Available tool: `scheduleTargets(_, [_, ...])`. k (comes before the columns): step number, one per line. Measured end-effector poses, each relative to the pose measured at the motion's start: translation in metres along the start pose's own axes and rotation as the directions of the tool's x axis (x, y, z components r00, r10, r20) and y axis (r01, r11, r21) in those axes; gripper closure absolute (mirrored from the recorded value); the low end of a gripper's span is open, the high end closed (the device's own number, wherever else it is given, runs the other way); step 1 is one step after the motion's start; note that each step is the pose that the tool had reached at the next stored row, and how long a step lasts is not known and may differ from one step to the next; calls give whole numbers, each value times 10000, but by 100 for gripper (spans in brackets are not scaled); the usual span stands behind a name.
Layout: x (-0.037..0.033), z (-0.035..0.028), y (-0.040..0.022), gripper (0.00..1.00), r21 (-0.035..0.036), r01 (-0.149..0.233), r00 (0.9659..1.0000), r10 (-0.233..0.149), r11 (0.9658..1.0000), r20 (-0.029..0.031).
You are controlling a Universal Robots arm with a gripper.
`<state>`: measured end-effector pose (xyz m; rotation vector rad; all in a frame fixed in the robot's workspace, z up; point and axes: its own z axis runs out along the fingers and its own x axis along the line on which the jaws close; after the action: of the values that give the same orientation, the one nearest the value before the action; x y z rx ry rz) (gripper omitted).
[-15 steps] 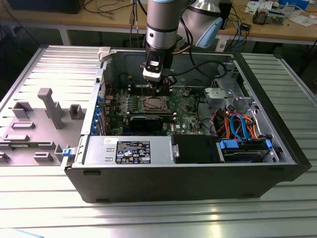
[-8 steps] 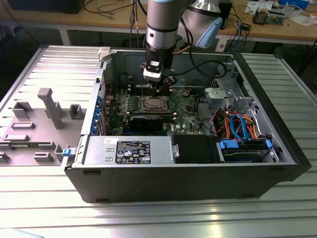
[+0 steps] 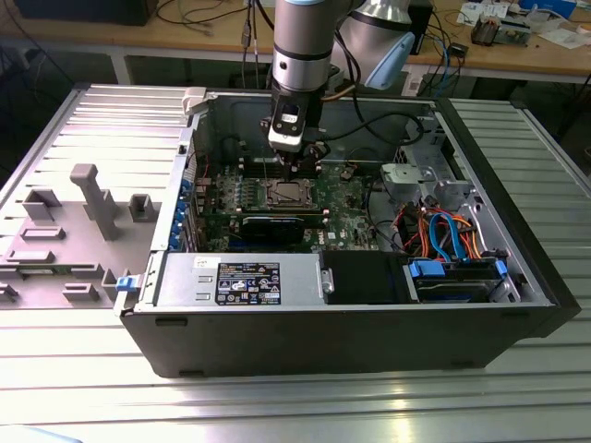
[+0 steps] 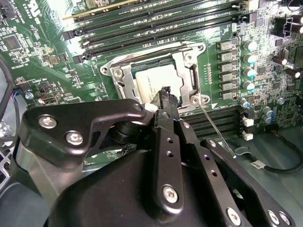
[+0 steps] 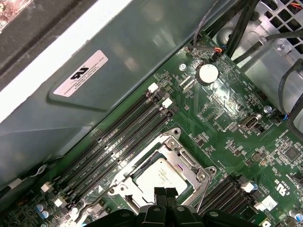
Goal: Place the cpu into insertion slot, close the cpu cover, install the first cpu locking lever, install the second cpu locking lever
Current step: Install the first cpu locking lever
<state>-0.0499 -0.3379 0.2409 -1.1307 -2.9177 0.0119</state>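
A ribbed metal table (image 3: 388, 406) of long silvery slats carries everything here. An open black computer case (image 3: 323, 341) lies flat on it, near the middle. Just beside the case, toward the exterior view's left, a grey moulded fixture plate (image 3: 55, 249) with upright posts and pockets rests on the slats.

I have the arm (image 3: 301, 46) standing straight down, wrist vertical, with the gripper (image 3: 295, 166) pointing downward. In the first wrist view its black fingertips (image 5: 159, 193) sit pressed close together.
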Motion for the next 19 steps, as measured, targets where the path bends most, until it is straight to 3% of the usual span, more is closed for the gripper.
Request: scheduleTargets(19, [0,0,0,89,3,304,9995,-304,9995,4])
